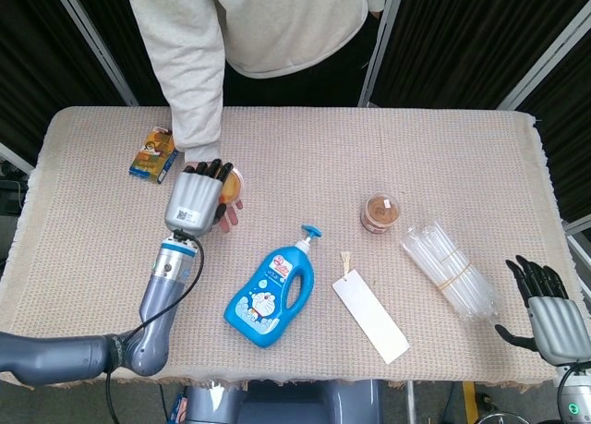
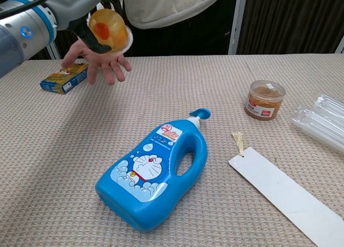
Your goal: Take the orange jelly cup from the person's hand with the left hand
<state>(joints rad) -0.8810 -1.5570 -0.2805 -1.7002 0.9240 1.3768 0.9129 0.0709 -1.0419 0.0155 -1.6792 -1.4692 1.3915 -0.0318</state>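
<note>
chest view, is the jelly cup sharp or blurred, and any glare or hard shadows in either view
Chest view: the orange jelly cup is fairly sharp, with soft highlights on its clear wall; the left hand gripping it is partly cut off at the frame edge. Head view: even lighting, only faint shadows on the table; the cup is mostly hidden by the hand.

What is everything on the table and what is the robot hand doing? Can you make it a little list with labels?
left robot hand: holds the orange jelly cup just above the person's hand
person's hand: open, palm up, under the cup
right robot hand: open, at the table's near right corner, holding nothing
blue bottle: lying on its side, middle of the table
brown jar: upright, right of the bottle
white card: flat, near right
clear tubes: bundled, far right
small box: beside the person's hand
</note>
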